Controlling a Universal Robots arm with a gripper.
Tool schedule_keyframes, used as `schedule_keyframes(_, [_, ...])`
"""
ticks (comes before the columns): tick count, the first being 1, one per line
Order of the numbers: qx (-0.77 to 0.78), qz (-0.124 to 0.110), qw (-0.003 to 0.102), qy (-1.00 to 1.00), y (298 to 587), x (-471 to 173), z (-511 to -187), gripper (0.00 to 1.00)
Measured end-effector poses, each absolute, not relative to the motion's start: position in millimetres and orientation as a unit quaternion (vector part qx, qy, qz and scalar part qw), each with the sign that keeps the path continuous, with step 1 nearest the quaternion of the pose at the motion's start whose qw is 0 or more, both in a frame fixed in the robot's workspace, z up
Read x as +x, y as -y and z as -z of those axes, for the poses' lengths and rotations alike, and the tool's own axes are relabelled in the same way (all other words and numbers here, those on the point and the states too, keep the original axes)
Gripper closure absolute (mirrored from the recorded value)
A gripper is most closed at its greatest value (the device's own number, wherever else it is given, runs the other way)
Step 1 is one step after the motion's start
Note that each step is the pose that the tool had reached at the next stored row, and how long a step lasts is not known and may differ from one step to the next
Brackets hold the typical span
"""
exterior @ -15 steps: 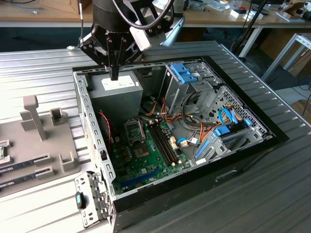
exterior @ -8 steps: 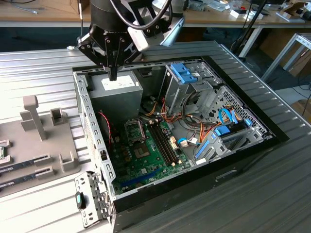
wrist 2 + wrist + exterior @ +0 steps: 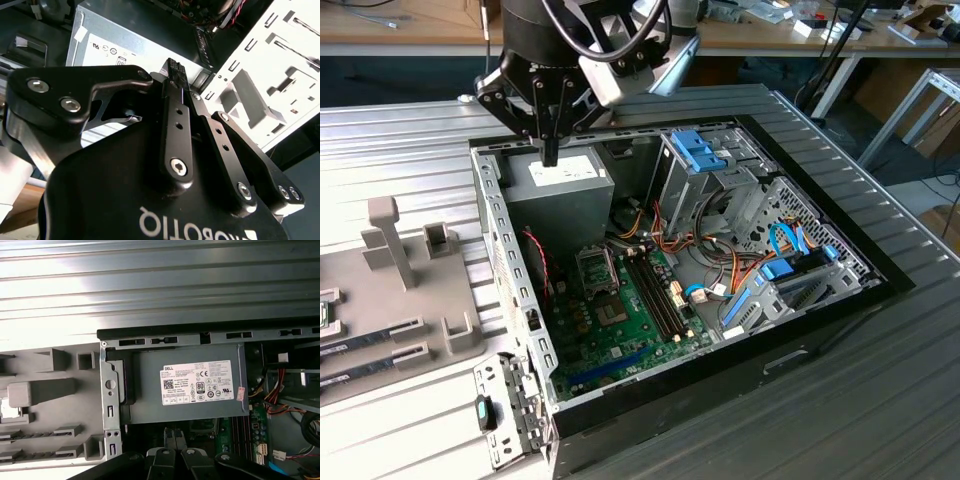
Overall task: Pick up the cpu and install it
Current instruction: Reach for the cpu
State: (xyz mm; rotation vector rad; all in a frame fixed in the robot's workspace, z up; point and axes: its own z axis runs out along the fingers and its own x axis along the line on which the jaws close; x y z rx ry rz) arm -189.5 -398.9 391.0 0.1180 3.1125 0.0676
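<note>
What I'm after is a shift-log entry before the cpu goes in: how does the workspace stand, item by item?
Surface: ribbed metal table, carrying an open computer case.
Job's things: black socket frame on the green board inside the case.
Clutter: grey holder tray with upright posts, on the exterior view's left of the case.
Grippers: one gripper, jaws shut with nothing between them, over the grey power supply box.
Cables: orange, red and blue wires loose inside the case; black cable looped on the arm.
Surroundings: wooden benches behind the table.
</note>
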Motion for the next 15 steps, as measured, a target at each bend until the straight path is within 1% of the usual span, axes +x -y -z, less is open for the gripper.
schedule_keyframes(15, [0.038, -0.022, 0.013, -0.999, 398.9, -195.2, -390.8, 0.89])
